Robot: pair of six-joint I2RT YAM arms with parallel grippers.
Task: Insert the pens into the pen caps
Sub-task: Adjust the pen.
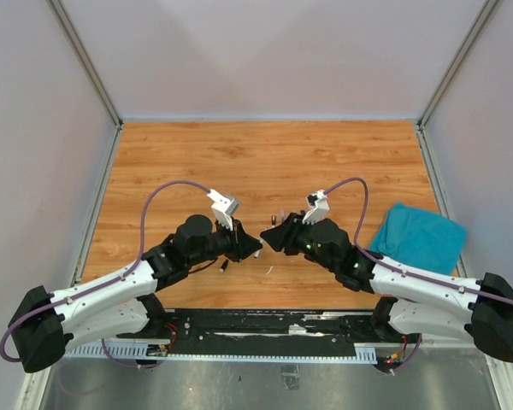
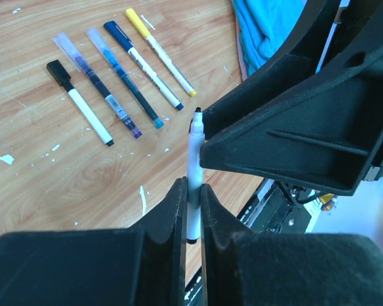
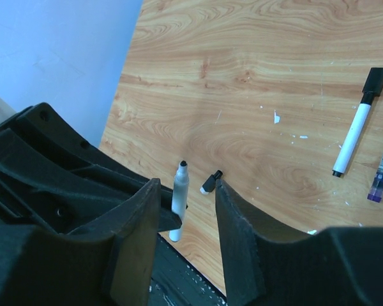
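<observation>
Left end effector (image 2: 191, 191) clamps a white pen (image 2: 195, 150), tip just ahead at the right end effector (image 3: 186, 194), whose half-parted jaws hold nothing, a black cap (image 3: 210, 182) on the bench (image 3: 242, 76) beyond

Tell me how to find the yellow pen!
Look at the wooden table, beside the teal cloth. Five pens lie in a row there, and the yellow pen is nearest the cloth. Only it has a yellow cap; the others' are blue, clear or black.
</observation>
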